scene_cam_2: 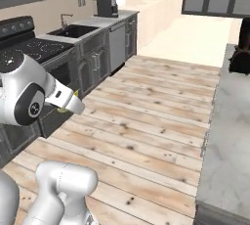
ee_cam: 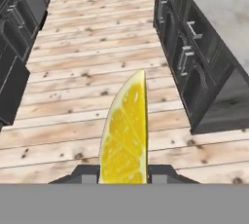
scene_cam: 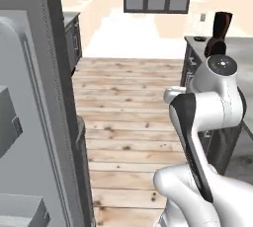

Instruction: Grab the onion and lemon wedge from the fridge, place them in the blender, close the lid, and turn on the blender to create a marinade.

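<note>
We see our gripper [ee_cam: 124, 175] pinching the yellow lemon wedge [ee_cam: 125, 135] between its fingers above the wooden floor [ee_cam: 87, 72], between dark cabinets [ee_cam: 194, 67].

A home kitchen. Beside the stove [scene_cam_2: 24, 48] sits a sink [scene_cam_2: 73, 31] with dark cabinets [scene_cam_2: 95, 65] below. A fridge [scene_cam: 34, 112] stands across the wood floor [scene_cam_2: 141, 116].

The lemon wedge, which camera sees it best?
The hand view. There the lemon wedge stands big and close between the gripper's finger tips, its yellow flesh and pale rind plain, above the wood floor. The right base view gives just a speck of yellow under the arm. The left base view adds nothing about it.
</note>
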